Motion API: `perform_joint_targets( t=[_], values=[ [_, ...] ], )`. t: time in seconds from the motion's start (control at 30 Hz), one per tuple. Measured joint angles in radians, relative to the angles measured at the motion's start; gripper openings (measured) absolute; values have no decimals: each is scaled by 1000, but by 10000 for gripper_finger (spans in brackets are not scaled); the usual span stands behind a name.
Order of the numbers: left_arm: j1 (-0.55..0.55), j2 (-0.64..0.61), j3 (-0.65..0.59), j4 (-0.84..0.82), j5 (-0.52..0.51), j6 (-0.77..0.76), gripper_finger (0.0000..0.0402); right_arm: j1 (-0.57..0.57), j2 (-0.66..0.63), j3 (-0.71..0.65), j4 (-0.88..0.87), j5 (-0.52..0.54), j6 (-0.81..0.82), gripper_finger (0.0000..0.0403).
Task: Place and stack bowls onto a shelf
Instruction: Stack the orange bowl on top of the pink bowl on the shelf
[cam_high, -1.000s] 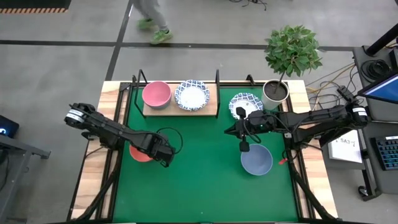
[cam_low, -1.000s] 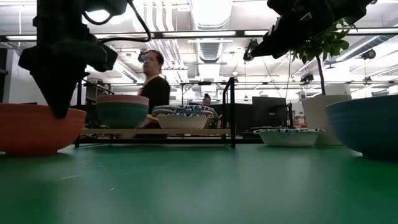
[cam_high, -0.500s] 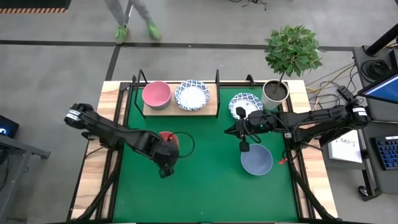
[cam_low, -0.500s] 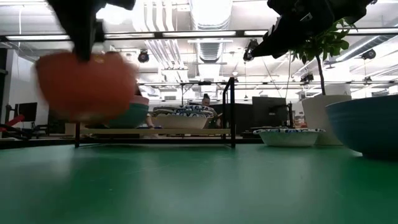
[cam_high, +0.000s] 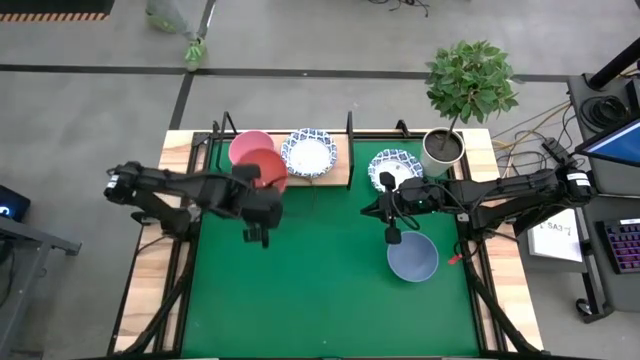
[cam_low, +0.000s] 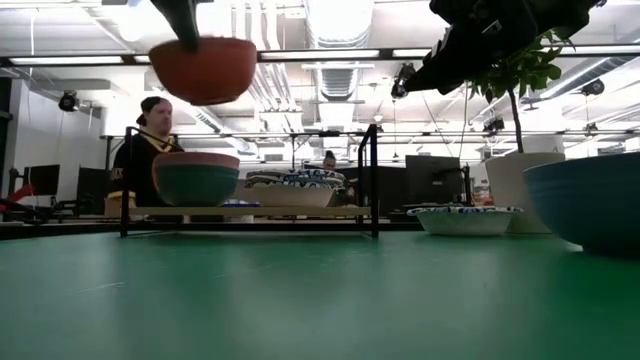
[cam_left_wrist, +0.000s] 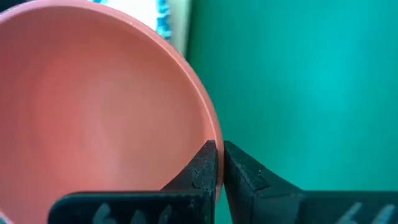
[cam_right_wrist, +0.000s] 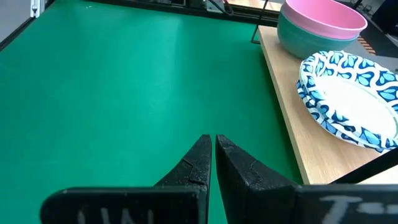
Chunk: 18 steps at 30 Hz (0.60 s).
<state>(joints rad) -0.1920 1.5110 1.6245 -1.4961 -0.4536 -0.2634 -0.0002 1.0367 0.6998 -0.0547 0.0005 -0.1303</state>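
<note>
My left gripper (cam_high: 268, 190) is shut on the plain red bowl (cam_high: 265, 168), which hangs in the air (cam_low: 203, 68) above the shelf's (cam_high: 340, 176) left part. There a pink bowl (cam_low: 195, 160) sits nested in a dark green one (cam_low: 195, 186). To their right on the shelf (cam_low: 250, 212) stand stacked white bowls with blue rims (cam_high: 308, 153). My right gripper (cam_high: 368, 209) is shut and hovers over the green mat, touching nothing. Below it on the mat rest another blue-rimmed bowl (cam_high: 395, 165) and the grey-blue bowl (cam_high: 412, 257). My left gripper pinches the red bowl's rim (cam_left_wrist: 210, 127), one finger (cam_left_wrist: 200, 171) inside the bowl and one (cam_left_wrist: 245, 177) outside. The bowl is lifted clear of everything, its opening roughly upward, above the pink bowl's near side.
A potted plant in a white pot (cam_high: 442, 147) stands at the table's far right corner. Black rod supports (cam_low: 374, 180) rise at the shelf's ends. A person (cam_low: 145, 150) stands in the room behind the table. Bare green mat (cam_high: 320, 280) lies in the near middle.
My left gripper has lifted the red bowl off the mat's left side, carried it upward and toward the far edge, and now holds it high over the shelf's left part. The right arm has kept still.
</note>
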Motion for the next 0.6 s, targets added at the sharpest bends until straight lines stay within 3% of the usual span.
perform_joint_targets(
  t=[0.37,0.6],
  values=[
    [365,-3,-36,22,1,280,0,0,0,0,0,0,-1,13],
    [531,-3,-54,125,125,389,0,0,0,0,-1,0,-3,13]
  ],
)
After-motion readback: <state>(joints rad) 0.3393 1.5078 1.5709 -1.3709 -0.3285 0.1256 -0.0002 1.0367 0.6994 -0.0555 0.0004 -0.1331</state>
